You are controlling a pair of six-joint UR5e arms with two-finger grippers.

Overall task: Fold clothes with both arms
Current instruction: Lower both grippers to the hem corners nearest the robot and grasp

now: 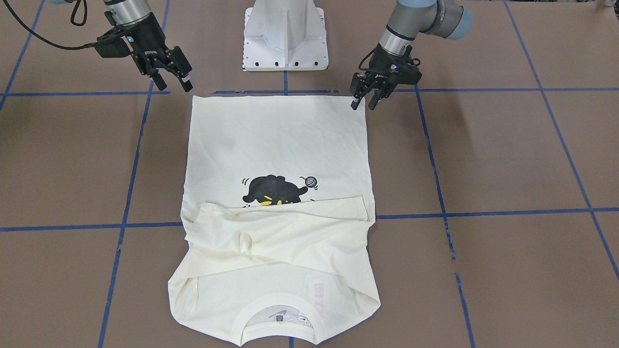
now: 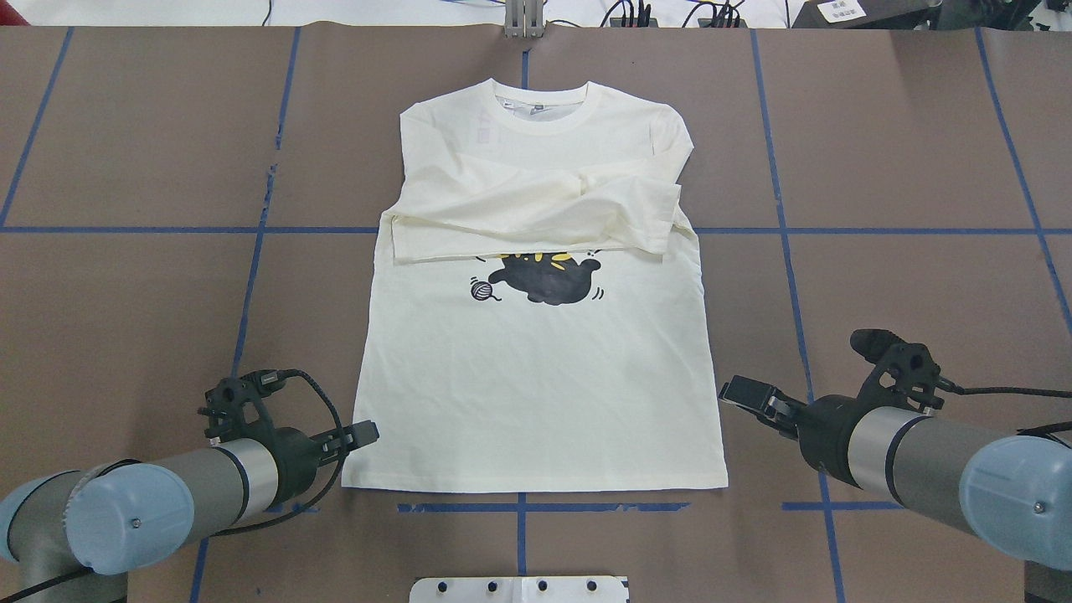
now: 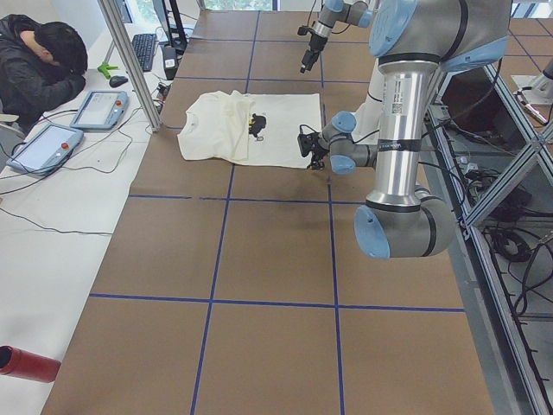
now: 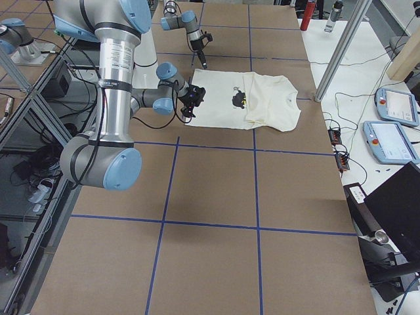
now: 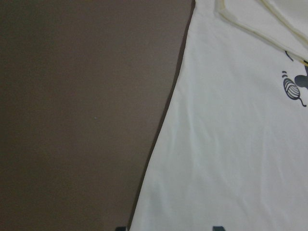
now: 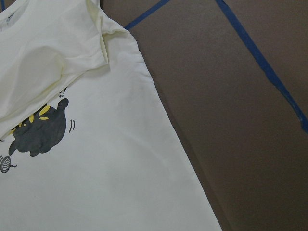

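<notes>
Nearest the robot, the left claw [image 1: 363, 102] and right claw [image 1: 173, 82] were poised at the hem corners of the shirt [image 2: 536, 385], fingers apart and nothing gripped; whether cloth was touched could not be told. The shirt was spread print-up on the desk [image 2: 126, 293]. Farther off, both sleeves [image 2: 536, 219] were already crossed over the chest, so the body fold was judged not yet made.
</notes>
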